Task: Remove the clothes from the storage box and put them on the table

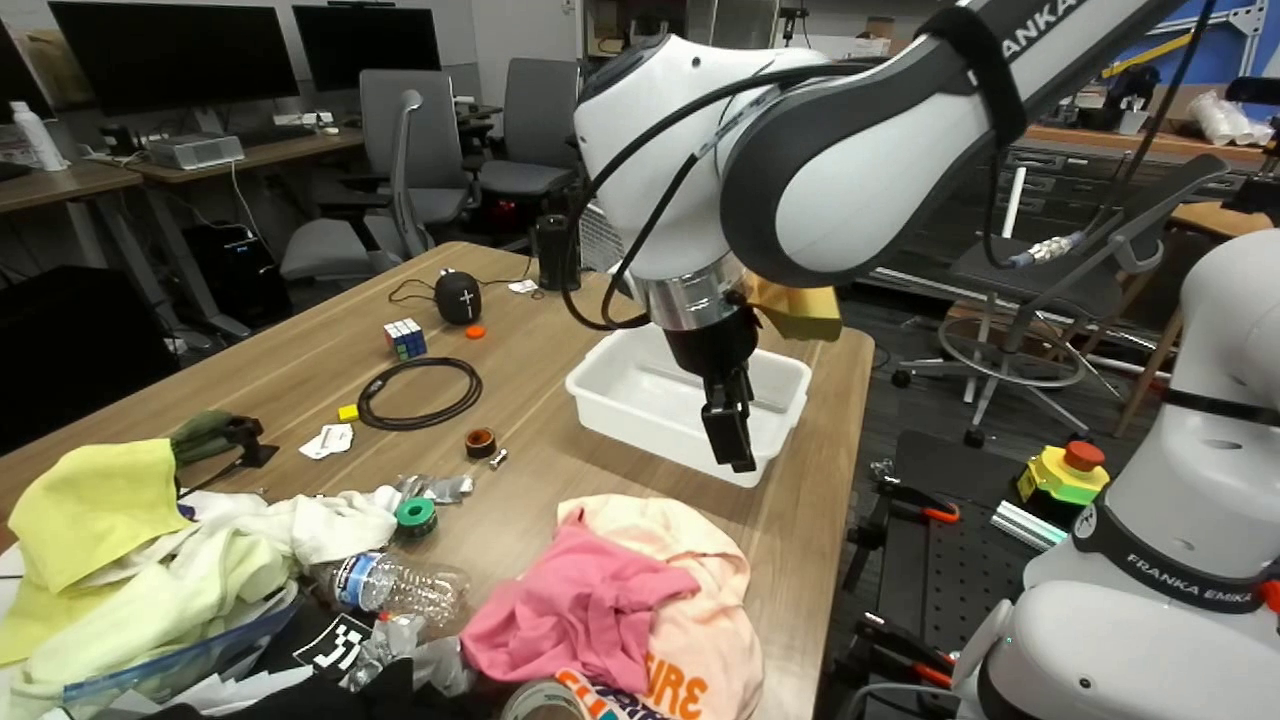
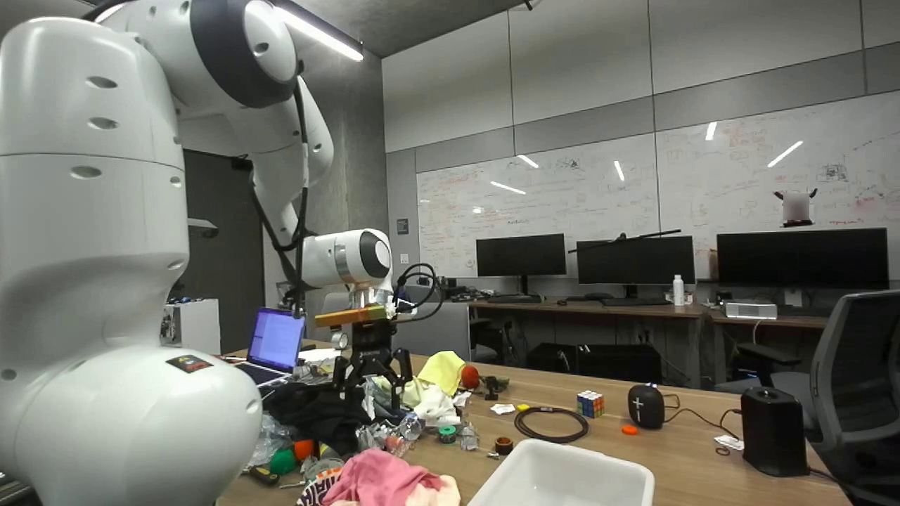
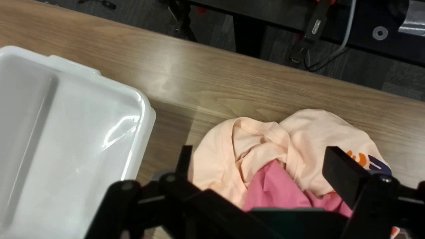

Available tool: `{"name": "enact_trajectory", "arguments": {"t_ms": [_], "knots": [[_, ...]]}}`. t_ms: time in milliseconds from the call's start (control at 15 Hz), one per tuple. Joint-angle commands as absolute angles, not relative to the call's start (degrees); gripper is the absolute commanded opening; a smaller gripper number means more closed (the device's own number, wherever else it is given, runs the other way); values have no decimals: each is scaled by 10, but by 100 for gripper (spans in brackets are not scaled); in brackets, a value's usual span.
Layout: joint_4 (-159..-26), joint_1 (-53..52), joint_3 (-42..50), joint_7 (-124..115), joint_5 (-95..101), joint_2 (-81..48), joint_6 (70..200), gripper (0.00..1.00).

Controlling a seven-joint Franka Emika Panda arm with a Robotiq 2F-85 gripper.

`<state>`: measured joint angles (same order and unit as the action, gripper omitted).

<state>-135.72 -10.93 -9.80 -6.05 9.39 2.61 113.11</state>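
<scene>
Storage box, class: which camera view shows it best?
An exterior view: the storage box is wholly in frame, though the tool hides part. Elsewhere, an exterior view has the storage box cut off at the bottom; the wrist view looks inside but crops it.

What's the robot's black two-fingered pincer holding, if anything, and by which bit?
Nothing: the open pincer hangs apart from the crumpled pink cloth garment.

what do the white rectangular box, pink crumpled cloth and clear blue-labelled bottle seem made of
White rectangular box: probably moulded plastic, glossy; bright reflections near one corner.
Pink crumpled cloth: matte fabric, perhaps cotton; soft, loose folds.
Clear blue-labelled bottle: likely plastic, shiny; see-through, catching highlights.
</scene>
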Motion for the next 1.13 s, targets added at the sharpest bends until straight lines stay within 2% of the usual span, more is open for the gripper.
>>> {"name": "enact_trajectory", "arguments": {"t_ms": [0,600,667,1067], "knots": [[-1445,-88,-78,-39,53,128,1198,100],[-1619,-50,-37,-62,9,300,1393,100],[-1575,-47,-37,-62,9,270,1388,100],[-1579,-44,-39,-56,6,273,1383,100]]}}
